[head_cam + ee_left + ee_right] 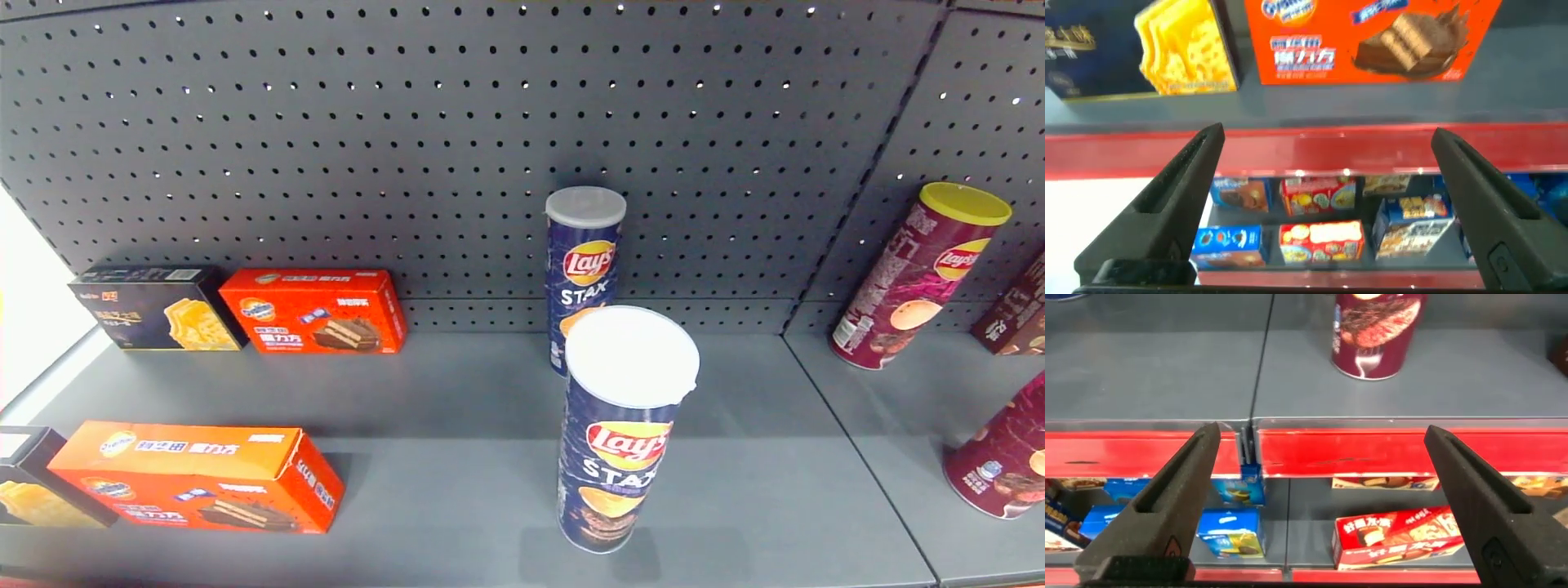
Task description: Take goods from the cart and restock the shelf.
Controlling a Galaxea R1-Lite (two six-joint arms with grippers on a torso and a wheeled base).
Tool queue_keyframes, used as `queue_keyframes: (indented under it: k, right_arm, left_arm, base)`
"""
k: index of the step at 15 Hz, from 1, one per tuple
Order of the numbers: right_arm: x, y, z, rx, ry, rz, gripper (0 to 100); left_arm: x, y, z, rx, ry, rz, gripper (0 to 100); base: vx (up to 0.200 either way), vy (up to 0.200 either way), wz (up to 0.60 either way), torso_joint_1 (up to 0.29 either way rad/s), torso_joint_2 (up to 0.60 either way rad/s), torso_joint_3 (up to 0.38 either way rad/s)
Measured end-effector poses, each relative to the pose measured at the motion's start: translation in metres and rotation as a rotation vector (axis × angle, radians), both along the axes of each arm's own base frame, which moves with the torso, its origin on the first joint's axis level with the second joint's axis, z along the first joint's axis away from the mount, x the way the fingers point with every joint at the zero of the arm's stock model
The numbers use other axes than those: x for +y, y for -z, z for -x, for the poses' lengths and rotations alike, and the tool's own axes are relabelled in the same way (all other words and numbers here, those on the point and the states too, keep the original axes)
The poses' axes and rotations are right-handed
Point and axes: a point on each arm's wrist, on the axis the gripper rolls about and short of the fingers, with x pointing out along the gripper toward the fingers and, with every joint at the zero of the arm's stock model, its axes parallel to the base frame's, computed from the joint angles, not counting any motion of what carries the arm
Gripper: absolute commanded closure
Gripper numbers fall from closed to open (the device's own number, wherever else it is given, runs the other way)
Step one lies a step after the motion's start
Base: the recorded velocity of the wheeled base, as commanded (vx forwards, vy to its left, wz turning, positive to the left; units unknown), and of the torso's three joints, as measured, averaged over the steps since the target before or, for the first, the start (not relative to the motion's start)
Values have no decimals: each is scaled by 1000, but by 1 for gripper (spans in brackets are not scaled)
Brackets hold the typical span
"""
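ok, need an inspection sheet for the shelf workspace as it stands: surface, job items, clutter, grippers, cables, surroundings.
Surface: grey shelf, with bare stretches between the goods.
Job's things: two blue chip cans upright, front can in line ahead of rear can; front orange box lying flat; back orange box against the rear panel, dark box beside it.
Clutter: nothing seen.
Grippers: left gripper open, empty, facing the shelf's front edge; right gripper likewise.
Cables: nothing seen.
Surroundings: pegboard panel behind; maroon can in the right-hand bay; red edge strip; boxed goods on the shelf below.
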Motion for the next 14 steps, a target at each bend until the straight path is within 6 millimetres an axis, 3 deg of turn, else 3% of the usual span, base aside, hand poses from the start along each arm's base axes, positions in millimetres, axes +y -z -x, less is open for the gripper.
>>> queue_keyframes:
  k: [4, 6, 11, 14]
  right_arm:
    - [0, 0, 0, -1, 0, 0, 0]
    - [0, 0, 0, -1, 1, 0, 0]
    - [0, 0, 0, -1, 1, 0, 0]
    - [0, 0, 0, -1, 2, 0, 0]
  left_arm:
    - [0, 0, 0, 1, -4, 1, 0]
    - [0, 0, 0, 2, -17, 2, 0]
    - [1, 0, 0, 1, -22, 5, 0]
    - [1, 0, 0, 0, -28, 22, 0]
  base:
    - [0, 0, 0, 0, 0, 0]
    - [0, -200, 0, 2, -2, 2]
    - [0, 0, 0, 0, 0, 0]
    - [0, -133, 0, 2, 2, 0]
